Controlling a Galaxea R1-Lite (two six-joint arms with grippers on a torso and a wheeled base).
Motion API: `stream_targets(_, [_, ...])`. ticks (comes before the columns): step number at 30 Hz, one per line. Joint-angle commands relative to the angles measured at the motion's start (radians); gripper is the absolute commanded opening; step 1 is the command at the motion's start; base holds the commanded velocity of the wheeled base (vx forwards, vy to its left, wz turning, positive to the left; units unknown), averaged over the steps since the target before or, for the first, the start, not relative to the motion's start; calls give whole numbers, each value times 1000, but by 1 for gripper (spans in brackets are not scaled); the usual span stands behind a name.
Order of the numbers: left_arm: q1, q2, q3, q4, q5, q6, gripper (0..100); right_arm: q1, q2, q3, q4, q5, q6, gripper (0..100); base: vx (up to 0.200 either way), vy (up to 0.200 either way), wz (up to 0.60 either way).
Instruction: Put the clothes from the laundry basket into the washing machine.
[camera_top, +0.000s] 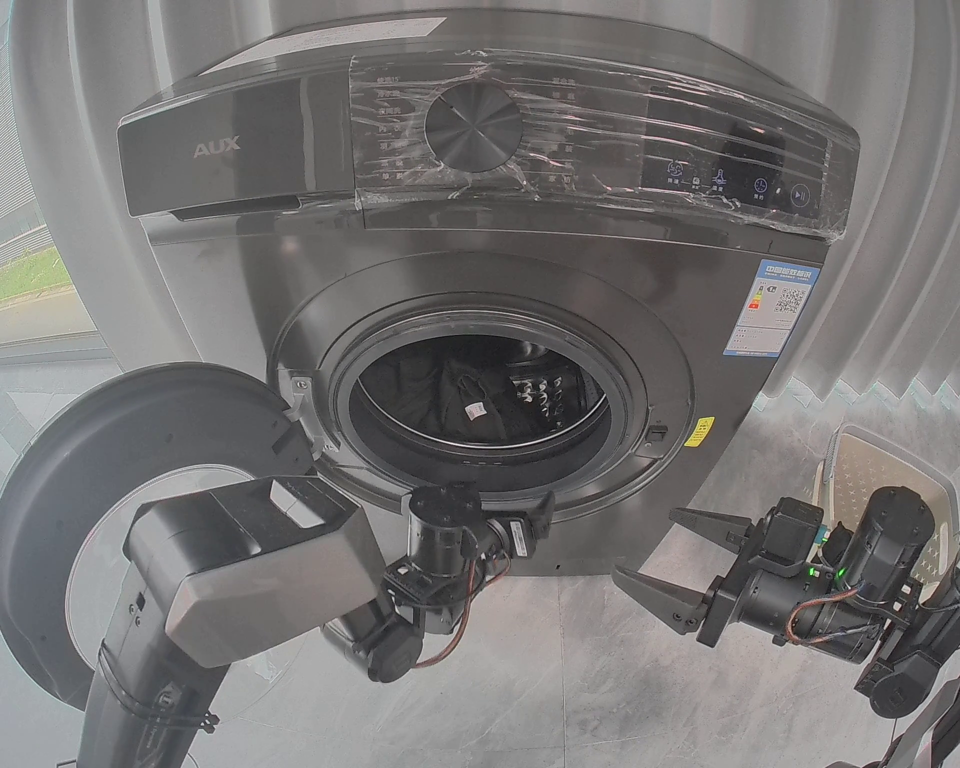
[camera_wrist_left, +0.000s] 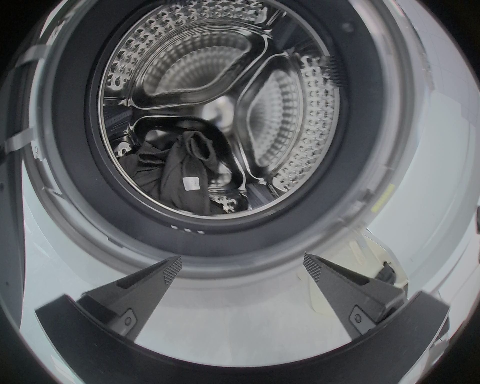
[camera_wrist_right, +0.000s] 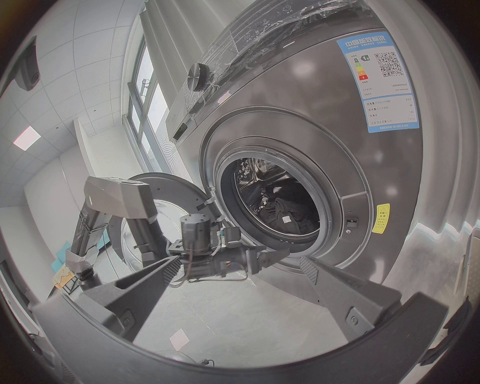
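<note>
The grey washing machine (camera_top: 480, 260) stands with its round door (camera_top: 120, 430) swung open to the left. Dark clothes (camera_top: 470, 385) with a small white tag lie in the steel drum (camera_wrist_left: 280, 110); they sit low in it (camera_wrist_left: 180, 175) and show through the opening from the side as well (camera_wrist_right: 287, 210). My left gripper (camera_wrist_left: 240, 260) is open and holds nothing, just below the front rim of the opening (camera_top: 535, 515). My right gripper (camera_top: 646, 544) is open too, lower right of the machine over the floor, pointing left. The cream laundry basket (camera_top: 880, 470) stands behind the right arm.
The open door takes up the space at the lower left, with my left arm (camera_top: 250, 560) in front of it. Pale curtains (camera_top: 900, 250) hang behind the machine. The tiled floor (camera_top: 590, 680) in front is bare.
</note>
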Motion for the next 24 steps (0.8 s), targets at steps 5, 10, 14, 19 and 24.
stream_targets(5, [-149, -312, 361, -160, -11, 2, 100, 13, -1, 7, -1, 0, 2, 100, 0, 0, 0])
stream_targets(10, [-208, -495, 539, -207, -11, 2, 100, 22, -43, 14, -1, 0, 1, 100, 0, 0, 0])
stream_targets(14, [-269, -638, 654, -217, -6, 8, 100, 36, -90, 15, -1, -1, -1, 100, 0, 0, 0])
stream_targets(19, [-298, -797, 775, -224, 5, 47, 100, 25, -176, 20, 1, -3, -15, 100, 0, 0, 0])
stream_targets(24, [-286, -943, 835, -255, 11, 67, 100, 5, -278, 73, 2, -7, -24, 100, 0, 0, 0])
